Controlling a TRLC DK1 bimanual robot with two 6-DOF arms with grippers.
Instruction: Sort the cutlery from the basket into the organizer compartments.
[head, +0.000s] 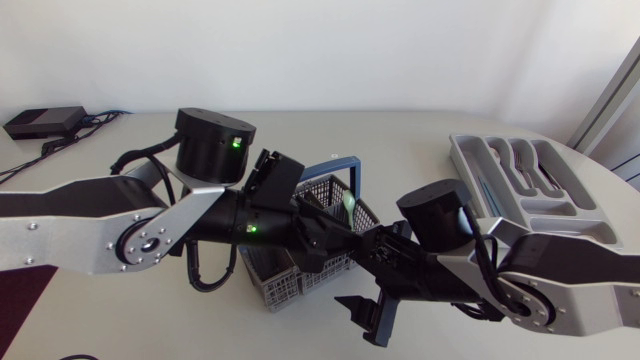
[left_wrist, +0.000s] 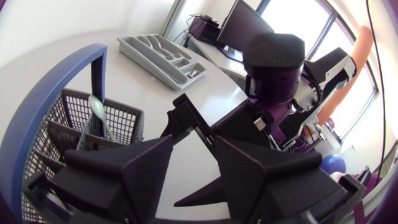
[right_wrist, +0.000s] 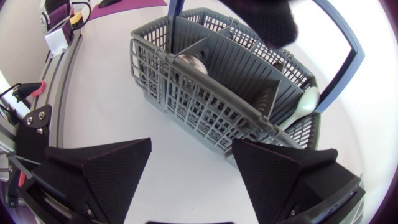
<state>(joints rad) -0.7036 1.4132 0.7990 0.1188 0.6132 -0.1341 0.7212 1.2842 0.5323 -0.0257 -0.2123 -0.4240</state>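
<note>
The sorting is partly done, as far as one can judge. The grey organizer (head: 465, 150) lies on the desk (head: 400, 140) at the right side, well apart from the basket, and several of its compartments already hold cutlery. In the head view I can recognise forks and some longer pieces in them, but I cannot count them.

The basket (right_wrist: 186, 102) is not empty. It stands near the middle of the desk, with its blue handle (right_wrist: 348, 62) upright. A pale green spoon (head: 347, 207) stands in one corner, close to the handle, and a metal piece (right_wrist: 188, 62) sits in a middle section. I cannot tell whether this piece is a spoon or something else. More pieces may be hidden behind the dividers.

Both arms meet at the basket. The left tool (left_wrist: 194, 155) hangs over the basket's edge with its fingers apart and nothing between them. The green spoon is just beside it, inside the mesh. The right tool (right_wrist: 191, 146) is over the bare desk just in front of the basket, spread wide and also empty, so no piece is in transport at this moment.

What is left, in my judgement: at least two pieces must be lifted out and carried to the right compartment. The green spoon seems the nearest candidate for the left tool, although its thin handle between the mesh walls gives little room for the broad fingers.
</note>
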